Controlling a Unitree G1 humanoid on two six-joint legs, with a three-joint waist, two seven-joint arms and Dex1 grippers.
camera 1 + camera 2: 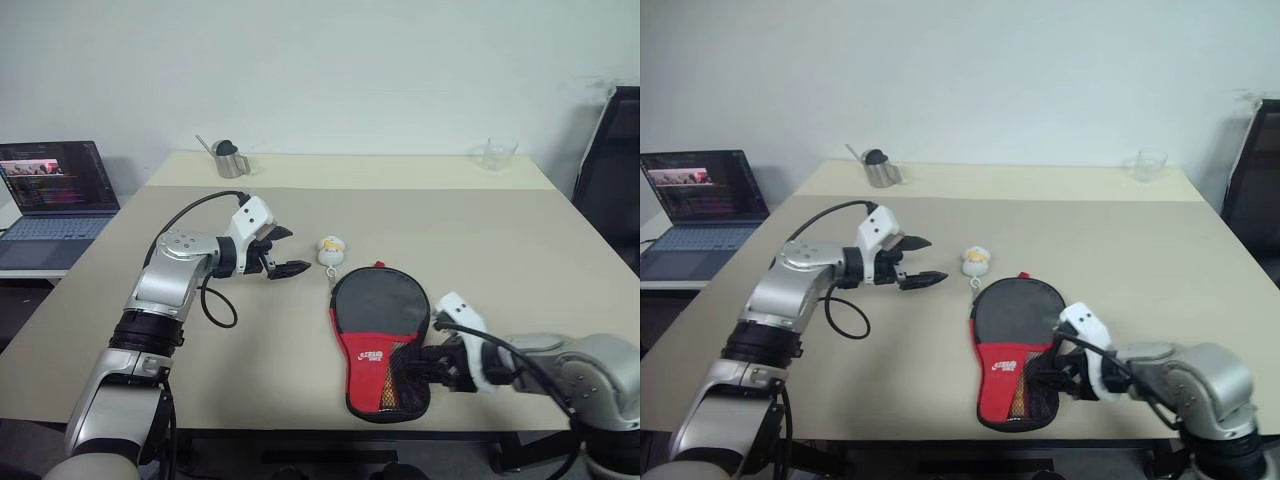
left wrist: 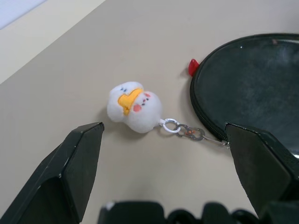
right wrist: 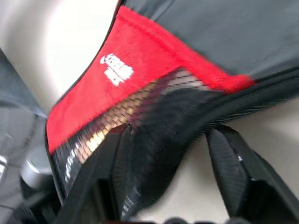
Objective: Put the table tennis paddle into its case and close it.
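Observation:
The black and red case (image 1: 380,310) lies flat near the table's front edge, round end away from me. Its white-yellow charm (image 2: 133,106) rests on the table by a short chain from the zipper. Tan and red stripes, apparently the paddle's handle (image 1: 389,385), show through the mesh panel; the paddle's face is hidden. My left gripper (image 1: 298,250) hovers open just left of the charm, which lies ahead between its fingers (image 2: 74,172). My right gripper (image 1: 420,368) is at the case's narrow end, open, its jaws either side of the mesh edge (image 3: 154,140).
An open laptop (image 1: 55,195) sits on a lower surface to the left. At the back of the table (image 1: 500,260) stand a metal cup (image 1: 230,158) and a clear glass (image 1: 497,153). A black chair (image 1: 610,170) is at the right.

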